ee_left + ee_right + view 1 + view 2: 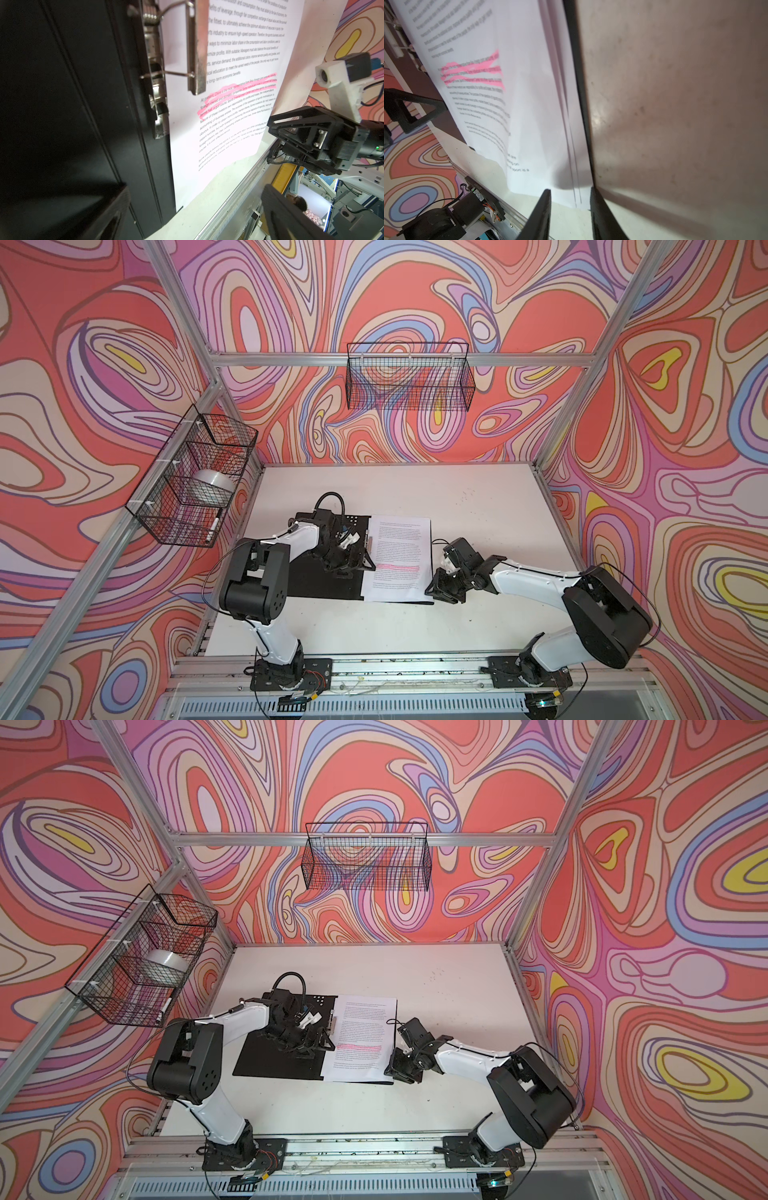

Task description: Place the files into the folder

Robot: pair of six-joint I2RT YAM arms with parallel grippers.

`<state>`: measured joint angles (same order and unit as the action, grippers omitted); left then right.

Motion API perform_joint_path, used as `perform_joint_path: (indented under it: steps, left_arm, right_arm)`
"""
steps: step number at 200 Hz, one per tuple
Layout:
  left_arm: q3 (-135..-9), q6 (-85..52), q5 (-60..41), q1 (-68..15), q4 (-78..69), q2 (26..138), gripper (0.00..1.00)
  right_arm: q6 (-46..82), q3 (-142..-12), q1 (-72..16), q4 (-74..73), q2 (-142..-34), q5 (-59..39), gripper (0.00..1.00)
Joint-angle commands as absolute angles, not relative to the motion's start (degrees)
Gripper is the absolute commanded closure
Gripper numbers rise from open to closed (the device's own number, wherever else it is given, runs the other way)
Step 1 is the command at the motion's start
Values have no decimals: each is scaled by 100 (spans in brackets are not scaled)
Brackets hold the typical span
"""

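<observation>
On open folder (316, 585), files (397, 560) lie under metal clip (196, 52). Gaping, empty left pincer (351, 566); right pincer (571, 207) part-open astride sheet edges, apparently gripping nothing. Risk: nudge skews stack off folder.

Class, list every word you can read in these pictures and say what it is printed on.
"long-term economic benefits": on the files, left wrist view.
"At present, China": same sheet, pink-highlighted line.
"of sport is a": files, right wrist view.
Print too small to read in both top views; no lettering readable on the folder.
</observation>
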<state>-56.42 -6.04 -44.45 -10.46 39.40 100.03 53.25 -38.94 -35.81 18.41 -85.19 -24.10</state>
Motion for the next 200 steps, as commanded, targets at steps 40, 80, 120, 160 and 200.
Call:
perform_joint_path:
  steps: [40, 80, 120, 160, 200]
  left_arm:
    - [-5555, -554, -4306, -1107, 3857, 10278, 0]
    - [-5572, -512, -4297, -1106, 3911, 10259, 0]
    - [-5805, -229, -4166, -1073, 4174, 10075, 0]
    - [-6215, 9, -3655, -1037, 4163, 9295, 0]
    - [-6360, -453, -3158, -1020, 3596, 9290, 0]
  right_arm:
    - [5037, -4489, -3630, 2547, -8373, -1838, 65]
    - [5008, -4520, -3630, 2512, -8594, -1861, 65]
    - [4742, -5024, -3621, 2773, -8760, -1474, 65]
    - [4185, -5905, -3243, 3016, -9337, -1185, 65]
    - [3469, -6799, -2522, 2977, -10019, -1429, 67]
